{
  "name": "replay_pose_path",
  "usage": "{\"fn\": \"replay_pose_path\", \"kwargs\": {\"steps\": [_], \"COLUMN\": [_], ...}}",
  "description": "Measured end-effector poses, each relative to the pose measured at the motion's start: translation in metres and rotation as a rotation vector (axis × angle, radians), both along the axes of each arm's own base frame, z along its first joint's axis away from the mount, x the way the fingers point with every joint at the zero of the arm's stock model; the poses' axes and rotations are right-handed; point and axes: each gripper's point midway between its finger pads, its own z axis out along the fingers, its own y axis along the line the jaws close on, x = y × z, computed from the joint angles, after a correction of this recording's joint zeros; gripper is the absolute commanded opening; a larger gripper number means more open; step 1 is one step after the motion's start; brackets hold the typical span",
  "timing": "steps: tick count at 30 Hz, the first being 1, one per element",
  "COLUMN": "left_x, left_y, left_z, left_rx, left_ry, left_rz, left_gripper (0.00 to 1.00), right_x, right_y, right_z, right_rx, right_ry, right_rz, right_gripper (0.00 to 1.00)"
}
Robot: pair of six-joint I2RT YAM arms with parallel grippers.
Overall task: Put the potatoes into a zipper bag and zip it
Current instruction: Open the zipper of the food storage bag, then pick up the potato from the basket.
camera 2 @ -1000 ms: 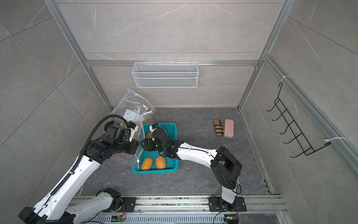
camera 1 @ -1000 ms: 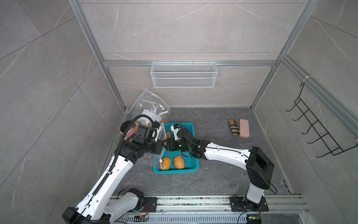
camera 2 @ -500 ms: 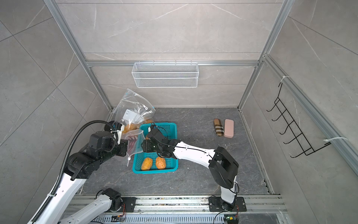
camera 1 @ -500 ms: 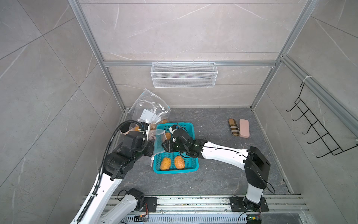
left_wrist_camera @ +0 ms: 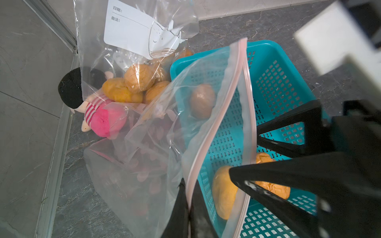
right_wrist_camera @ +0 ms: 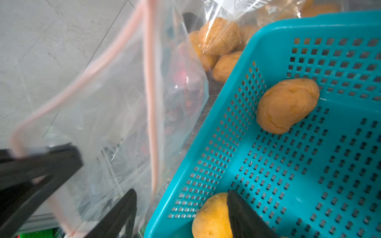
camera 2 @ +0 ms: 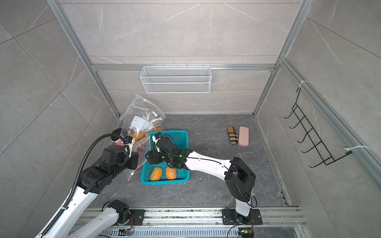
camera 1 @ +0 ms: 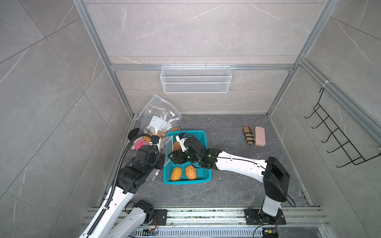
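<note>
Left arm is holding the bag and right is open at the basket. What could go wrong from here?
1. The right gripper is open, one finger over a potato, the other seemingly outside the teal basket beside the zipper bag; closing could catch the basket wall or film instead.
2. The left gripper pinches only one corner of the bag's mouth, so it may sag and a dropped potato could miss it.

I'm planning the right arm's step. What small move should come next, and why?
Probably lower the right gripper onto the nearest potato in the basket and close on it. Its jaws stand open and empty well above the basket's left rim, while the left gripper pinches the bag at its zipper edge, holding the mouth beside the basket.
</note>
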Motion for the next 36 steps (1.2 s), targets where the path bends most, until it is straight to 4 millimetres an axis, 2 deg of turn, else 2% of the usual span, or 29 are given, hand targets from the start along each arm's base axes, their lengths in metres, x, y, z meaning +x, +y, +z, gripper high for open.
{"fn": "replay_pose_path", "kwargs": {"steps": [6,10,14,20,22,25,30,36], "left_x": [0.001,0.0,-0.001,-0.001,-0.001,-0.001,-0.001,-0.001], "left_y": [0.002,0.003,0.005,0.007,0.007,0.006,0.006,0.006], "left_z": [0.002,0.001,0.0,0.0,0.0,-0.002,-0.003,-0.004], "left_rx": [0.003,0.003,-0.003,-0.011,-0.013,-0.014,-0.015,-0.015], "left_ry": [-0.024,-0.026,-0.03,-0.043,-0.045,-0.041,-0.041,-0.041], "left_rz": [0.001,0.003,0.008,0.017,0.016,0.013,0.012,0.011], "left_gripper": [0.0,0.0,0.0,0.0,0.0,0.0,0.0,0.0], "right_x": [-0.006,0.009,0.045,0.099,0.111,0.121,0.133,0.134], "right_y": [-0.019,-0.031,-0.034,-0.042,-0.039,-0.027,0.001,0.005], "right_z": [0.049,0.054,0.031,-0.05,-0.07,-0.088,-0.102,-0.135], "right_rx": [0.092,0.071,0.019,-0.063,-0.083,-0.089,-0.061,-0.104], "right_ry": [-0.154,-0.196,-0.151,0.04,0.094,0.156,0.231,0.303], "right_rz": [0.008,-0.076,-0.173,-0.279,-0.297,-0.303,-0.287,-0.31], "right_gripper": [0.8,0.79,0.75,0.75,0.75,0.75,0.74,0.75]}}
